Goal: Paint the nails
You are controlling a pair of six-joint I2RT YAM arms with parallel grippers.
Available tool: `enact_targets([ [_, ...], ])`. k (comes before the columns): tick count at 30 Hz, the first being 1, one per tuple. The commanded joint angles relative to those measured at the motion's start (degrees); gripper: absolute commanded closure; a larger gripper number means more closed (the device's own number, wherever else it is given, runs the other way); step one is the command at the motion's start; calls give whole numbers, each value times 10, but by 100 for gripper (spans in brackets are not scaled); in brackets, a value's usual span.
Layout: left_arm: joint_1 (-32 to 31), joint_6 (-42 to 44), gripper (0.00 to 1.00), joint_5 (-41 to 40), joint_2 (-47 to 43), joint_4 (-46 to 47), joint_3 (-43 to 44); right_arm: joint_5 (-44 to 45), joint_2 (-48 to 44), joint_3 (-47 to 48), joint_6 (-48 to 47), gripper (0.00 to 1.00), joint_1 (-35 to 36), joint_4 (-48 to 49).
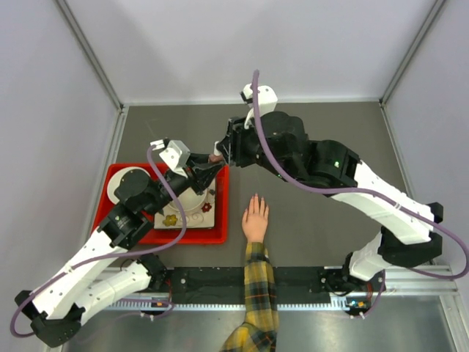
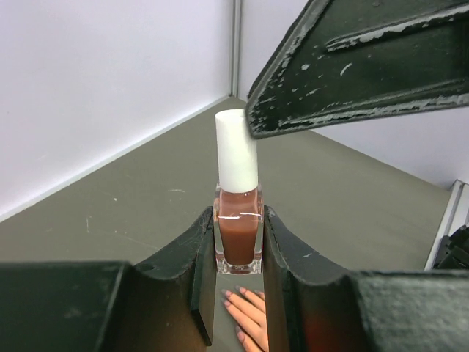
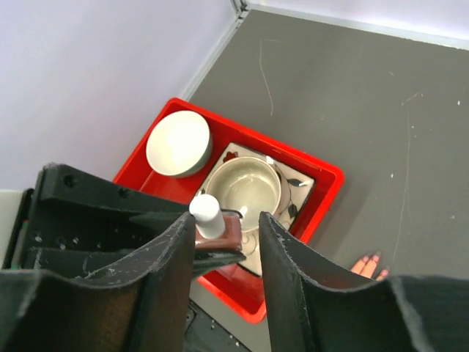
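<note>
Grey surface (image 1: 330, 132) carries a red tray (image 1: 124, 170). Above the tray's right edge, the left hand (image 2: 239, 220) is clamped on a brown polish bottle (image 2: 239, 246). The right hand (image 3: 227, 220), spread and empty, straddles the white cap (image 3: 207, 208). It should centre on the cap, squeeze, then twist. Nails (image 2: 226, 293) rest right of the tray.

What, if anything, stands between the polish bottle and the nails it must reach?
No object does: the nails lie on bare table right of the red tray. But the polish bottle, clamped in the left end effector, is capped; its white cap sits inside the open right end effector.
</note>
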Motion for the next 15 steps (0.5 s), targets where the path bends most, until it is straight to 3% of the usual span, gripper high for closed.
enact_targets([
  [1,-1,8,100,-10,-11,28,-1,4,25,51,-17,61,12,9],
  [9,-1,9,100,-12,-12,25,-2,-12,40,51,-24,59,14,3],
  [13,-1,7,100,-2,-12,19,2,-40,32,41,-40,89,14,3],
  [15,-1,10,100,25,-9,7,7,-79,25,30,-62,94,13,18],
])
